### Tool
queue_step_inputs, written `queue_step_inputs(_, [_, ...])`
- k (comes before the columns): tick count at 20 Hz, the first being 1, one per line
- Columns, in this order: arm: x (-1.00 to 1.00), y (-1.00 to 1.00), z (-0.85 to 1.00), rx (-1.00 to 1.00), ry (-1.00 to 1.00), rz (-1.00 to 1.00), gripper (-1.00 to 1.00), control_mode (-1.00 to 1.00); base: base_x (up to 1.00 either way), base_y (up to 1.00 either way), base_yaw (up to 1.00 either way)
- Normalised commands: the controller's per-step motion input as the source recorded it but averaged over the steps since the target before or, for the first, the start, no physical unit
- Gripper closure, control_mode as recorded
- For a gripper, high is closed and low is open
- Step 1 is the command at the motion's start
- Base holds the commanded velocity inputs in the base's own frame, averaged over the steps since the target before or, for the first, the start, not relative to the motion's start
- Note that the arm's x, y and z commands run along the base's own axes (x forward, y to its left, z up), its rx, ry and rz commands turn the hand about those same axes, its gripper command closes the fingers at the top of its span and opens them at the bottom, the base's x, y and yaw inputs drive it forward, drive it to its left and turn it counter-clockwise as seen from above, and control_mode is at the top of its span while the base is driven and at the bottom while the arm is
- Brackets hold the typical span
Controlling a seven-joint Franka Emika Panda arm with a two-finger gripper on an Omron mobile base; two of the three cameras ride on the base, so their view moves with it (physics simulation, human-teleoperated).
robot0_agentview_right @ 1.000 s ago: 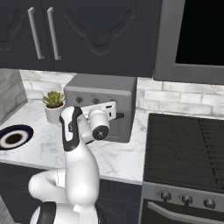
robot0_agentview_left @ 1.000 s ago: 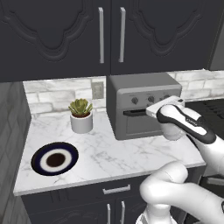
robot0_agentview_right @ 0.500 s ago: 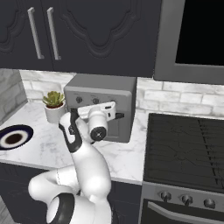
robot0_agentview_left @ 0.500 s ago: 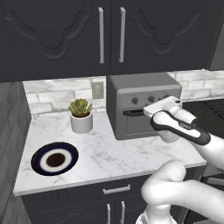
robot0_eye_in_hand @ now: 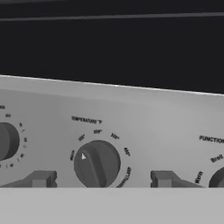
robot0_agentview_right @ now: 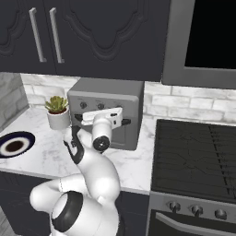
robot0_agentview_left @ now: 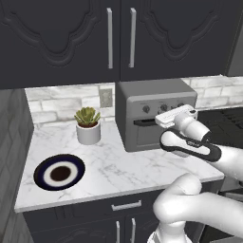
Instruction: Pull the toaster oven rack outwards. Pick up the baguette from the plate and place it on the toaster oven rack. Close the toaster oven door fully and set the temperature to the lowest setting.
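Two fingertips (robot0_eye_in_hand: 41,179) straddle temperature knob (robot0_eye_in_hand: 96,163) on toaster oven (robot0_agentview_left: 153,111), jaws wide, not yet pinching. Gripper (robot0_eye_in_hand: 101,179) now slightly farther from front panel than half second ago. Toaster oven door (robot0_agentview_left: 148,133) shut. Plate (robot0_agentview_left: 60,172) bare, unmoved on counter (robot0_agentview_left: 109,161).
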Motion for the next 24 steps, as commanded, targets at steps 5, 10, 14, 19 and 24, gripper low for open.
queue_step_inputs(5, [0.21, 0.0, 0.0, 0.0, 0.0, 0.0, -1.0, -1.0, 0.0, 0.0, 0.0])
queue_step_inputs(10, [0.22, 0.0, 0.0, 0.0, 0.0, 0.0, -1.0, -1.0, 0.0, 0.0, 0.0])
queue_step_inputs(14, [0.26, 0.0, 0.0, 0.0, 0.0, 0.0, -1.0, -1.0, 0.0, 0.0, 0.0])
queue_step_inputs(19, [0.32, 0.0, 0.0, 0.0, 0.0, 0.0, -1.0, -1.0, 0.0, 0.0, 0.0])
queue_step_inputs(24, [0.3, 0.0, 0.0, 0.0, 0.0, 0.0, 1.0, -1.0, 0.0, 0.0, 0.0])
